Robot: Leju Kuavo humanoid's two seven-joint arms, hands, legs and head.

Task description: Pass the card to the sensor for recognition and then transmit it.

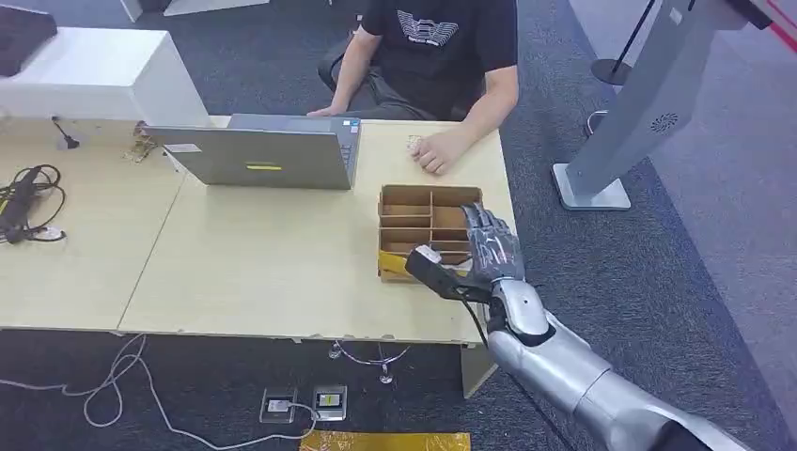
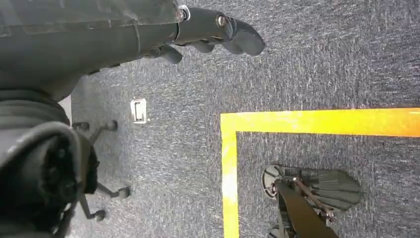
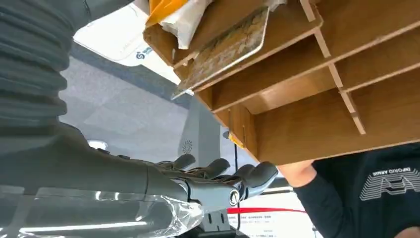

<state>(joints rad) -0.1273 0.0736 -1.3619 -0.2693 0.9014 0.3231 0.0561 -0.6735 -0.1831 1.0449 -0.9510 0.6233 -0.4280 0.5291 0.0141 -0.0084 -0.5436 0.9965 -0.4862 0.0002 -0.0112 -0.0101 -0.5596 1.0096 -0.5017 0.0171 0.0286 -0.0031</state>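
From the head view, the right hand [image 1: 491,246] reaches over the near right part of the wooden divided box [image 1: 429,228] that sits on the table [image 1: 235,263] near its right edge. Its fingers are stretched out and apart over the box compartments, holding nothing that can be seen. A person [image 1: 437,56] sits across the table with one hand resting on the tabletop just beyond the box, beside an open laptop [image 1: 268,150]. Cables [image 1: 28,202] lie at the far left of the table, and a grey kiosk stand [image 1: 648,103] rises from the floor to the right; whether that is the sensor cannot be told.

In the left wrist view, the left hand [image 2: 213,32] hangs over dark carpet with yellow floor tape [image 2: 297,121] below it. Its fingers are loosely curled and apart, with nothing in them.

The right wrist view looks along the right hand's fingers [image 3: 218,176] toward the box's partitions. A flat card [image 3: 228,47] with a patterned face leans in one compartment, beside some yellow and white packets [image 3: 178,15]. The hand is near the box but not touching the card.

As a judgement, the task is at its start: the card is not yet picked up, and presenting it to the sensor and handing it over both remain. The thin dividers (and the packets crowding the same slot) look likely to hinder a clean pinch on the card's edge.
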